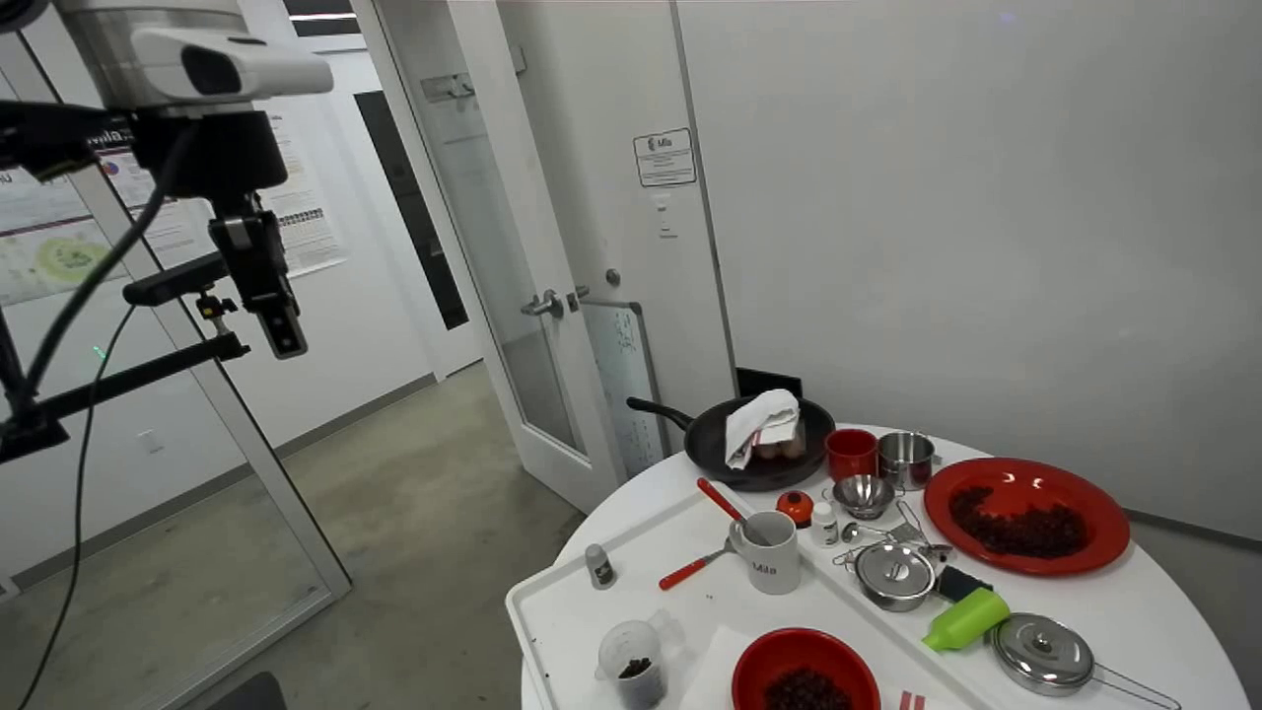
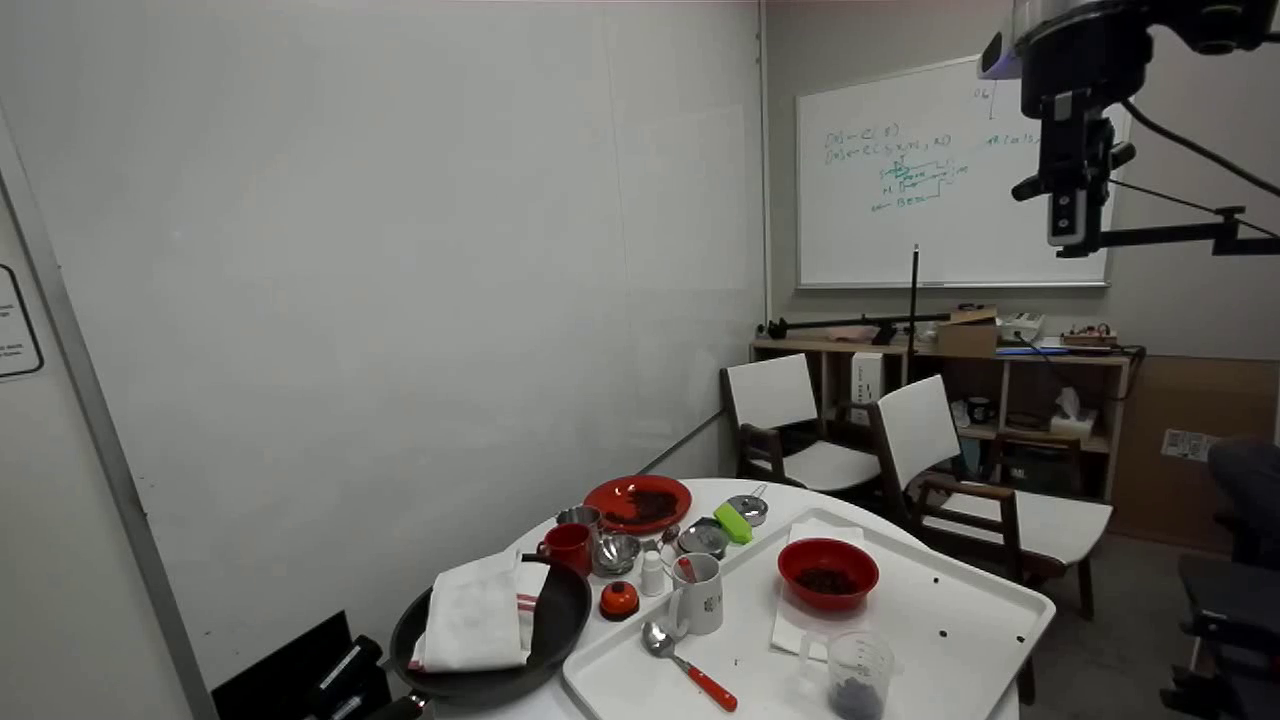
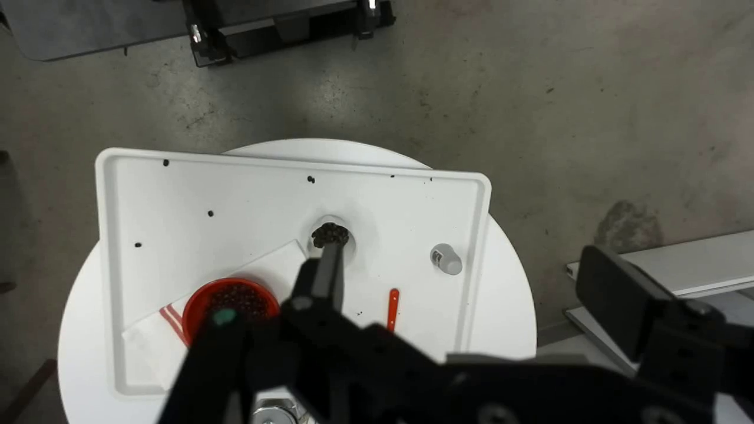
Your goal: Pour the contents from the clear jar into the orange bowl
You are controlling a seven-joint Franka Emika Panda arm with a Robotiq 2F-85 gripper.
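Observation:
The clear jar, a see-through cup with dark beans inside (image 1: 617,648), stands upright on the white tray; it also shows in an exterior view (image 2: 862,660) and in the wrist view (image 3: 351,246), partly behind a finger. The orange bowl, red-orange with dark beans inside (image 1: 804,643), sits on a cloth beside the jar; it also shows in an exterior view (image 2: 828,598) and in the wrist view (image 3: 193,318), partly hidden by the gripper. My gripper (image 3: 462,282) is open and empty, its fingers wide apart. In both exterior views the gripper (image 1: 284,335) (image 2: 1070,225) hangs high above and away from the table.
The tray (image 2: 985,590) holds a white mug (image 1: 774,567), a spoon (image 1: 695,570), a small grey bottle (image 1: 598,567) and a few loose beans. Beside it are a pan (image 1: 705,449), a wide red dish (image 1: 946,483), metal pots and a green bottle (image 1: 966,619).

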